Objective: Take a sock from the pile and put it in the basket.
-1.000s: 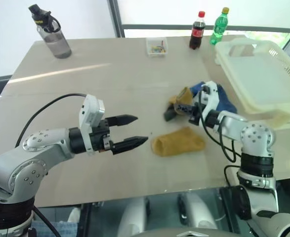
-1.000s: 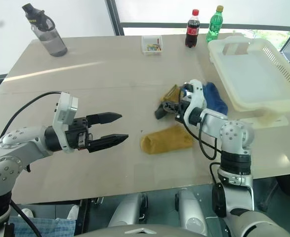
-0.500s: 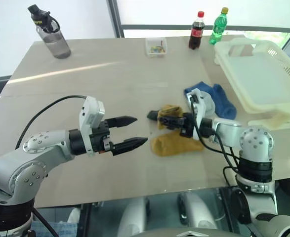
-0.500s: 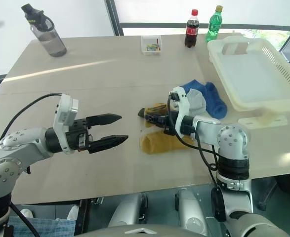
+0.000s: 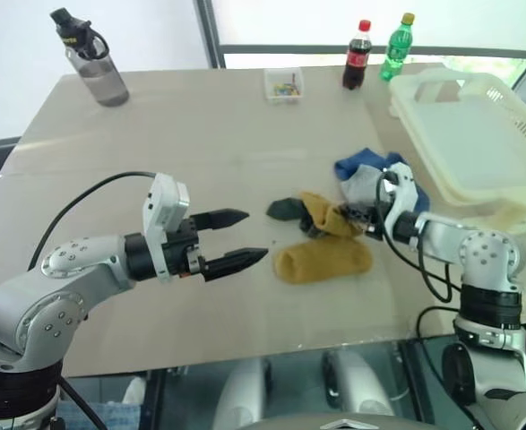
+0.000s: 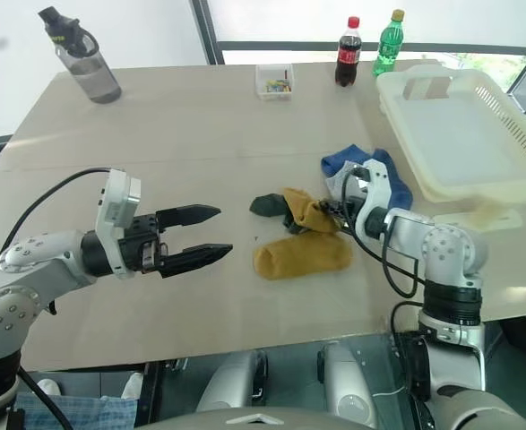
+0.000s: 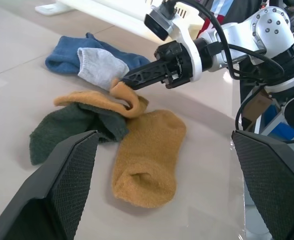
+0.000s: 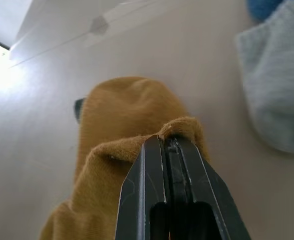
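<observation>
My right gripper (image 5: 356, 219) is shut on the folded edge of a mustard-yellow sock (image 8: 131, 150), which trails from its tip down onto the table. A second mustard sock (image 5: 323, 260) lies flat just in front of it. The rest of the pile spreads around: a dark green sock (image 5: 286, 210) to the left, a blue sock (image 5: 359, 165) and a light grey one (image 7: 99, 67) behind. The cream basket (image 5: 524, 121) stands at the right, beyond the right arm. My left gripper (image 5: 247, 238) hovers open over the table, left of the socks.
At the table's far edge stand a grey water bottle (image 5: 94, 59), a small clear box (image 5: 284, 84), a cola bottle (image 5: 357, 55) and a green bottle (image 5: 397, 47). Bare tabletop stretches between the left gripper and the far edge.
The right gripper swung left across the pile, then drew back to the right with the mustard sock's edge. The dark green sock now lies left of the pile. The left arm stayed still.
</observation>
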### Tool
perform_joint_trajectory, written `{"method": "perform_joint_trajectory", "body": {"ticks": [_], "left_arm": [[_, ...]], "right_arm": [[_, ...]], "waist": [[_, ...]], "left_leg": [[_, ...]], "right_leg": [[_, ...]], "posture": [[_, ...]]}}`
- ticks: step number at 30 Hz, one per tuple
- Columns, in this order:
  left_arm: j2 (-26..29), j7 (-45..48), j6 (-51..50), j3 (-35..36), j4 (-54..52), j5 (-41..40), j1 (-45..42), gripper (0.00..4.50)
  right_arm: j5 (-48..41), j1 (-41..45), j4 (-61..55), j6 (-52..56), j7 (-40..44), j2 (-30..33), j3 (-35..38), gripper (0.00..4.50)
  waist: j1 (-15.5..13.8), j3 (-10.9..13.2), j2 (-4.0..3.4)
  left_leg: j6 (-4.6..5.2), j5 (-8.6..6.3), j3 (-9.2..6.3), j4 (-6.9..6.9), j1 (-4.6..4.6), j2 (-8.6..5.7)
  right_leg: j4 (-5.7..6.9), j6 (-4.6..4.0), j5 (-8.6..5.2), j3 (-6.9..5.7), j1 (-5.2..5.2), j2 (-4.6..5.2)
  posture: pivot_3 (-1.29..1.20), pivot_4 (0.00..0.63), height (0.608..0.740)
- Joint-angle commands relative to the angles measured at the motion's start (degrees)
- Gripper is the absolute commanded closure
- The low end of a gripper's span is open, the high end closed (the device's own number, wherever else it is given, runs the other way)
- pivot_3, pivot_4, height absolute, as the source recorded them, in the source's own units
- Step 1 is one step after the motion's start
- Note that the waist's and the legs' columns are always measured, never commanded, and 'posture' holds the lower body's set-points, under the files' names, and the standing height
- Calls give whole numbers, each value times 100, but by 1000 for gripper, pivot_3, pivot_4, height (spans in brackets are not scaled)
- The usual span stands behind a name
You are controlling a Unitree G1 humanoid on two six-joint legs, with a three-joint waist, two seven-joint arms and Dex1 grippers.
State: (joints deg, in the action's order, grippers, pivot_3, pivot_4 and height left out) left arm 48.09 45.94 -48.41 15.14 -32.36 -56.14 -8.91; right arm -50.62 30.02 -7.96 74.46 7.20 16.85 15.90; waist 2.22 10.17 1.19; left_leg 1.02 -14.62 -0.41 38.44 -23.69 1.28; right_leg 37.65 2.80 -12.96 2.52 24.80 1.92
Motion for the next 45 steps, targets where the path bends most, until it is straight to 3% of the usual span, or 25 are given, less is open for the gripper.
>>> {"method": "perform_joint_trajectory", "body": {"ticks": [1,9,14,20,29,38,45], "left_arm": [[-39,-34,112,-42,72,80,-91,0],[-408,-240,35,-369,752,224,-708,0],[-838,-505,-103,-983,1660,736,-1474,0],[-1776,-1055,-625,-1348,3229,1086,-2775,0],[-2953,-1467,-1601,-1183,5663,1331,-4677,0],[-3204,-1500,-2003,-752,7704,1656,-5702,0],[-3204,-1232,-2184,-465,8637,1818,-6100,0]], "right_arm": [[-93,-55,-257,64,35,242,354,4385],[-759,-545,-974,616,354,589,637,4385],[-733,-1075,-1301,693,498,752,345,4385],[-313,-1312,-1341,310,557,882,-50,4385],[-77,-1384,-1433,44,498,727,-289,4385],[42,-1426,-1483,-52,446,643,-309,4385],[110,-1434,-1519,-78,428,597,-315,4385]], "waist": [[2,0,0],[0,0,1],[-30,-2,3],[-20,-2,4],[5,-2,5],[10,-2,5],[5,-2,6]], "left_leg": [[0,0,1,0,0,0],[0,0,0,0,2,1],[0,0,-3,3,2,-1],[1,0,-5,10,1,-4],[1,1,-4,9,-1,-6],[1,1,-6,7,-1,-6],[0,1,-6,7,-2,-6]], "right_leg": [[0,0,0,2,0,0],[1,0,0,2,-1,-3],[1,1,0,0,-4,-3],[4,3,0,-1,-4,-3],[5,3,1,1,-3,-2],[7,3,1,-1,-2,-3],[6,3,1,-1,-1,-2]], "posture": [[0,150,740],[0,150,740],[0,150,740],[0,150,740],[0,150,740],[0,150,740],[0,150,740]]}}
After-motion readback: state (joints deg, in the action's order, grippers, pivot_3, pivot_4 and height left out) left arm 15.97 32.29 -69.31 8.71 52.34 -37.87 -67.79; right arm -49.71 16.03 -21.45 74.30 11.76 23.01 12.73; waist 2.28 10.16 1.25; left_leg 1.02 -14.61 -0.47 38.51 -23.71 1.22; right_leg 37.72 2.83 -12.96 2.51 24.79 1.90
